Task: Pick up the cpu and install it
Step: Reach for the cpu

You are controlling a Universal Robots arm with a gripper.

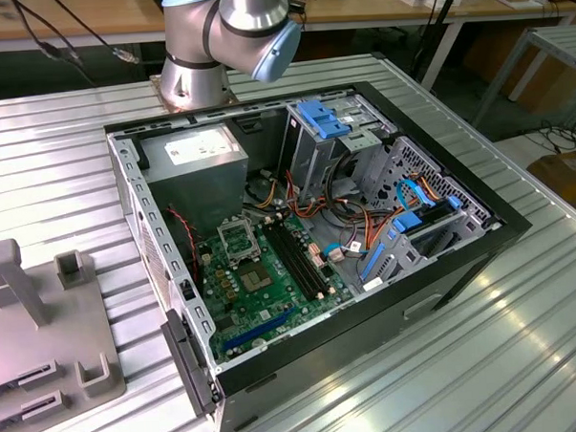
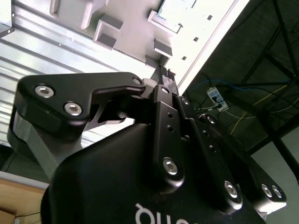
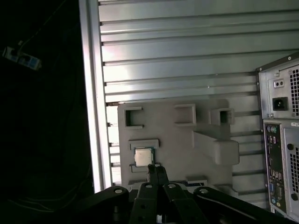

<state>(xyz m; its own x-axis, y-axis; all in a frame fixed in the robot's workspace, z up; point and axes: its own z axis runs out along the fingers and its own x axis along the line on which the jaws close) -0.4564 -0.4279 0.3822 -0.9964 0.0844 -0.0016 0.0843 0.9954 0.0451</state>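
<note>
The cpu (image 3: 144,157) lies flat in a lipped pocket of the grey fixture plate (image 3: 177,140), near the plate's edge along the table (image 3: 187,46) rim, presumably to locate it for pickup, while my gripper (image 3: 155,169) hovers above, clenched on nothing.

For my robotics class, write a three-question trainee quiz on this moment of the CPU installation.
1. True or false: the cpu sits in the motherboard socket.
2. What does the cpu lie on? A) grey holder block B) power supply C) bare table
3. Fill in: the gripper is ___ (open/shut).
Key: 1 false; 2 A; 3 shut.
</note>
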